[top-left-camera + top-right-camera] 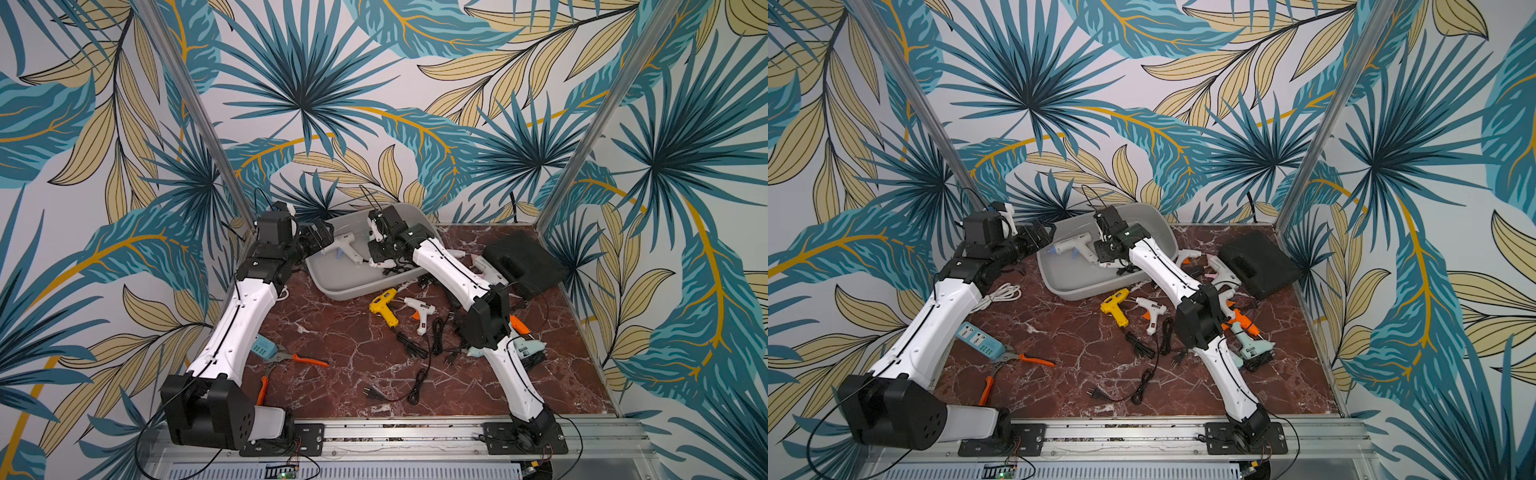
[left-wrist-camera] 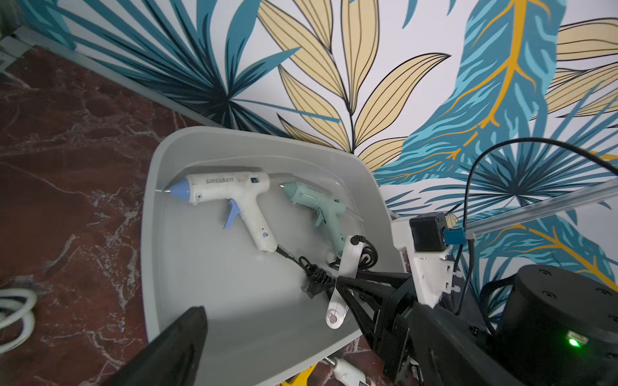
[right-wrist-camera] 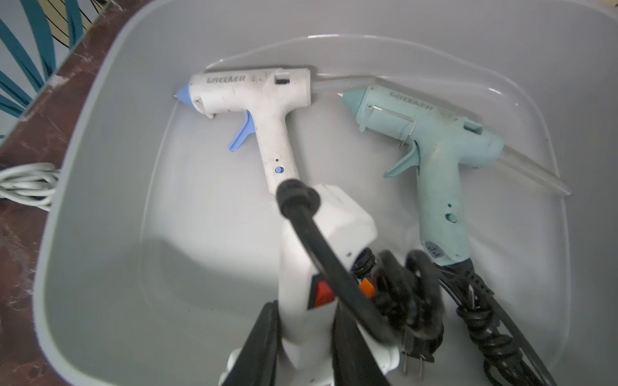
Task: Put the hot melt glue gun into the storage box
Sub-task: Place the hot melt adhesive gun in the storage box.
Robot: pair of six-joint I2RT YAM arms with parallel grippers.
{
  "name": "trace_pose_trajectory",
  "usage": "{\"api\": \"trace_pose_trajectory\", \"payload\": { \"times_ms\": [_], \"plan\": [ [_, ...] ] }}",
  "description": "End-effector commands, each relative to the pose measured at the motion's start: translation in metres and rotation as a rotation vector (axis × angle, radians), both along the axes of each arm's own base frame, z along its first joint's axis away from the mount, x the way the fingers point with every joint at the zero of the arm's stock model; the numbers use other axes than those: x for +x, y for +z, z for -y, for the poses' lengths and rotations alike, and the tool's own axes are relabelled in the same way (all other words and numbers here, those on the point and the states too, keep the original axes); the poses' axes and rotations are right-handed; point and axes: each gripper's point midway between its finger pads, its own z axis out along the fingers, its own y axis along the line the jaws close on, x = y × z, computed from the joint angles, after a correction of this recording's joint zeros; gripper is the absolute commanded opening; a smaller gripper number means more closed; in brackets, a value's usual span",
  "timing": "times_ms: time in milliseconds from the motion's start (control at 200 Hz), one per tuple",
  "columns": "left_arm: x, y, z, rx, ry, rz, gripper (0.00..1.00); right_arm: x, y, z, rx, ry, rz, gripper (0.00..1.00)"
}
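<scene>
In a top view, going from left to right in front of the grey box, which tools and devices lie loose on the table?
The blue power strip → yellow glue gun → small white glue gun → mint glue gun.

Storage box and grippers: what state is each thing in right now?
storage box: upright, open-topped, two guns lying inside
blue-nozzle white gun: lying on its side in the box
mint gun: lying on its side in the box
red-switch white gun: held over the box floor
right gripper: shut on red-switch white gun
left gripper: open, empty
yellow gun: on the table, outside the box
black case: shut
</scene>
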Motion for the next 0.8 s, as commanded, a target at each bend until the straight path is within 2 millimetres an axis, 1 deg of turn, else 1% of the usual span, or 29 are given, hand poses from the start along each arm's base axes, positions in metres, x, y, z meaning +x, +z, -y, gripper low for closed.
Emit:
{"api": "trace_pose_trajectory", "payload": {
  "times_ms": [0, 235, 446, 571, 686, 796],
  "plan": [
    [-0.007, 0.001, -0.014, 0.049, 0.055, 0.011, 1.0, 0.002, -0.014, 0.0, -0.085, -0.004, 0.025, 0.04],
    [-0.015, -0.006, -0.022, 0.074, 0.09, -0.011, 1.0, 0.005, -0.051, -0.005, -0.153, 0.001, 0.007, 0.04],
    [-0.021, -0.009, -0.028, 0.096, 0.118, -0.011, 1.0, 0.006, -0.081, -0.009, -0.189, 0.008, -0.013, 0.09],
    [-0.023, -0.011, -0.03, 0.101, 0.121, -0.018, 1.0, 0.009, -0.092, -0.011, -0.187, 0.005, -0.016, 0.13],
    [-0.024, -0.014, -0.03, 0.107, 0.119, -0.026, 1.0, 0.014, -0.097, -0.015, -0.174, 0.0, -0.005, 0.18],
    [-0.025, -0.015, -0.029, 0.11, 0.113, -0.03, 1.0, 0.017, -0.095, -0.018, -0.16, 0.002, 0.014, 0.29]
  ]
}}
